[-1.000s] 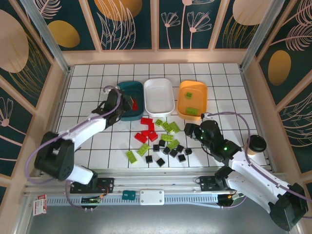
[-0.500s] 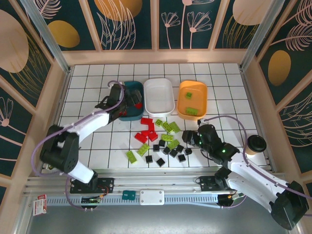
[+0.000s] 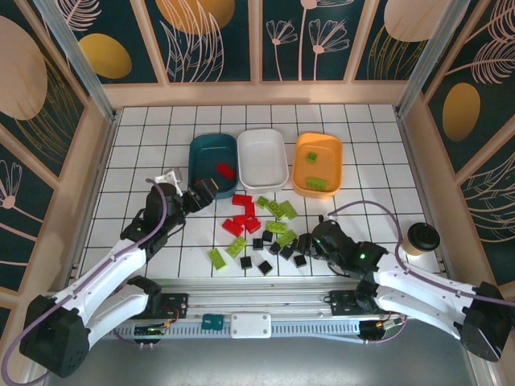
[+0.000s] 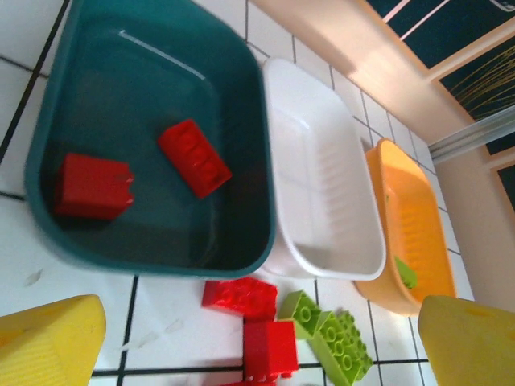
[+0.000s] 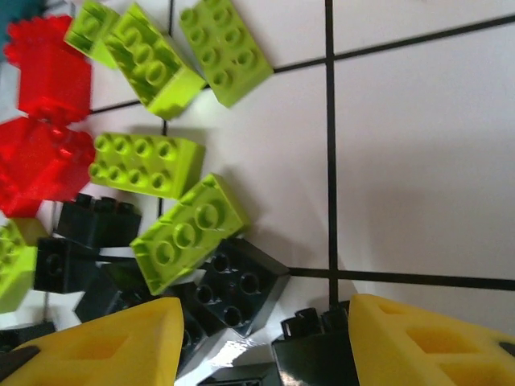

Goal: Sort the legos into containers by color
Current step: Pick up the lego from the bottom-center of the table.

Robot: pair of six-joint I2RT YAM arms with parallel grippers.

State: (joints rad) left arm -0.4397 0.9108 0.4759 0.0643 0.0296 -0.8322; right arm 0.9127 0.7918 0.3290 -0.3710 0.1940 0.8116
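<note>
We are keeping the left claw (image 3: 203,190) wide open and empty, left of centre, just below the dark teal plastic tray (image 4: 249,201), which is holding two red rectangular plastic bricks (image 4: 193,157). The right claw (image 5: 265,338) is hanging parted over small black square bricks (image 5: 233,289) at the frame's bottom, beside lime-green rectangular bricks (image 5: 189,232) on the white tiled table (image 5: 418,121). We are judging these bricks light, rigid and slick, best pinched across flat opposite sides.

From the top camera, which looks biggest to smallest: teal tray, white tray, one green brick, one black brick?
Dark teal plastic tray and white plastic tray look alike: tied.
Then the lime-green rectangular brick.
Smallest: the black square brick.
</note>
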